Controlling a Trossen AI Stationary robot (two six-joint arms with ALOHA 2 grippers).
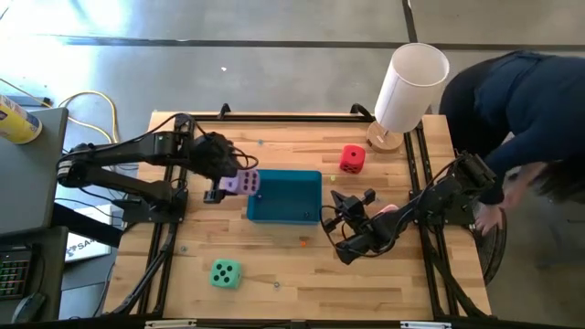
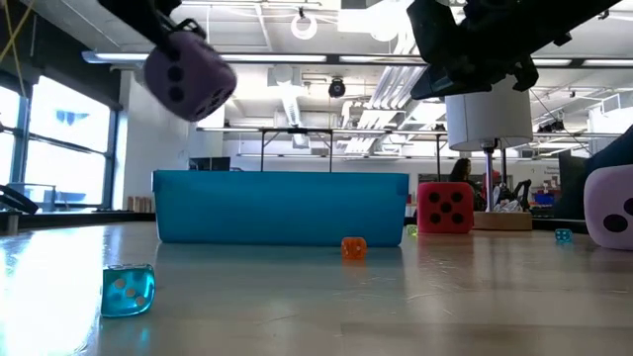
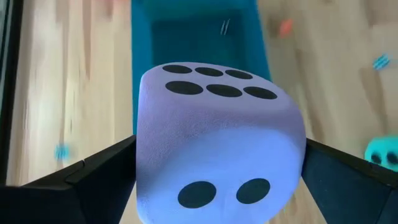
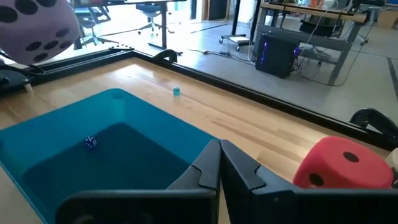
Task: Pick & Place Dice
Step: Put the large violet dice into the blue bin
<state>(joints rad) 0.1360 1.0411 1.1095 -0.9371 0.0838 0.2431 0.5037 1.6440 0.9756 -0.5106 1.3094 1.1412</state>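
A: Start with the big things. Where does everything sit?

B: The wooden tabletop [image 1: 302, 283] carries a teal tray [image 1: 285, 198] at its middle. The left claw [image 1: 239, 184] hangs just above the tray's left edge, spread wide around the lilac die [image 1: 244, 184], its two fingers [image 3: 74, 186] pressed on opposite faces. The right claw [image 1: 352, 215] sits just right of the tray, pinched together and holding nothing.

A: And the other dice?

B: The red die [image 1: 352, 159] rests just beyond the tray's far right corner, near the white cylinder [image 1: 409, 87]. The mint green die [image 1: 225, 273] lies near left. A pale die [image 2: 611, 206] shows at the low view's right edge; its colour I cannot tell.

A: How would they handle?

B: They look like soft foam, so I judge them light and squashy. Taking flat opposite faces at mid-height, as here, seems safest; a corner hold could let one squirm out.
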